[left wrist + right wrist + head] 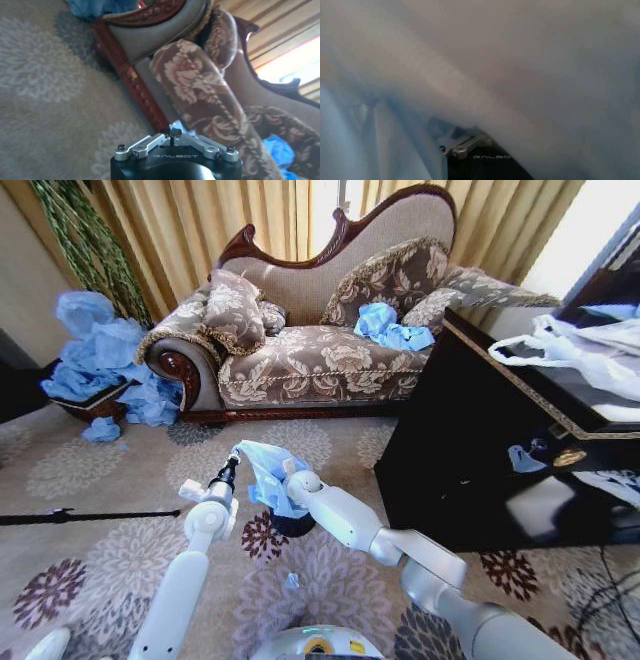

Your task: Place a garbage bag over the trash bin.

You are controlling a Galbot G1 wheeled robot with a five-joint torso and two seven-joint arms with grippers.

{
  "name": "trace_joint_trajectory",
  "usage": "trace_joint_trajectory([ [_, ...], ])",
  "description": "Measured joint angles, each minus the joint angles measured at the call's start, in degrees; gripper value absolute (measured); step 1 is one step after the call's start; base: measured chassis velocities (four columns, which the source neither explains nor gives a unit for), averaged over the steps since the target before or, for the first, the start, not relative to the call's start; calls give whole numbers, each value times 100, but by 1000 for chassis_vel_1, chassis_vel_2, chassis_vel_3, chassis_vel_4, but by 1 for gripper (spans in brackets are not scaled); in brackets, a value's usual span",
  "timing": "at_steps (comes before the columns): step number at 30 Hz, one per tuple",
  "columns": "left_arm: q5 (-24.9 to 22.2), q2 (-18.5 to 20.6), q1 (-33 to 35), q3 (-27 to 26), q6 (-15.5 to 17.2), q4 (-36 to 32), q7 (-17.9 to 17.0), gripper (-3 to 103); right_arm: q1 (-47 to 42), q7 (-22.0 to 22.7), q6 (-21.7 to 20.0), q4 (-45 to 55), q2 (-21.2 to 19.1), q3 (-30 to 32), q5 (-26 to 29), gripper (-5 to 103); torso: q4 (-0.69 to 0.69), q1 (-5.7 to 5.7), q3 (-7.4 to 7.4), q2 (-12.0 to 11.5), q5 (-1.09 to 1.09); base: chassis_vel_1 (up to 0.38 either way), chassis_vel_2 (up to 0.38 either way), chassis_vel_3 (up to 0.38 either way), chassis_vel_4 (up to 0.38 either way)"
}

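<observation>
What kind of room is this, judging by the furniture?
Probably a living room or a hotel lounge: an ornate carved sofa with patterned cushions, long golden curtains behind it, and a floral carpet across the floor.

I read "GALBOT" in pale letters on the black body of the left gripper [172,132], just behind its fingers. The same word sits faintly on the right gripper [465,144], half veiled by the garbage bag [520,67].

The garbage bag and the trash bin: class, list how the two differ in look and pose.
The garbage bag is light blue, translucent and wrinkly; the trash bin is black and opaque. The garbage bag is held up between the left gripper and right gripper; the trash bin stands on the carpet beneath it.
</observation>
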Motion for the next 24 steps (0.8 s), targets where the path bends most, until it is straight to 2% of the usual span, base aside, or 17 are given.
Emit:
trace_joint_trajectory([
  [4,65,-55,129,43,-18,93,-7,0,-25,-195,87,-416,-5,215,-342,0,1,0,0,0,0,0,0,0,0],
  [7,102,-71,182,77,-30,174,-5,0,-72,-206,111,-442,-7,255,-369,0,5,-1,0,0,1,0,0,0,0],
  [15,250,-127,229,222,-47,362,8,0,-140,-195,115,-337,-14,200,-313,0,4,0,0,0,1,0,0,0,0],
  [18,462,-176,266,308,-37,413,-57,0,-133,-294,139,-592,-17,163,-501,0,3,0,0,0,1,0,0,0,0],
  [24,581,-198,316,351,-19,427,-104,0,-166,-250,163,-675,-20,393,-695,0,3,0,0,0,1,0,0,0,0],
])
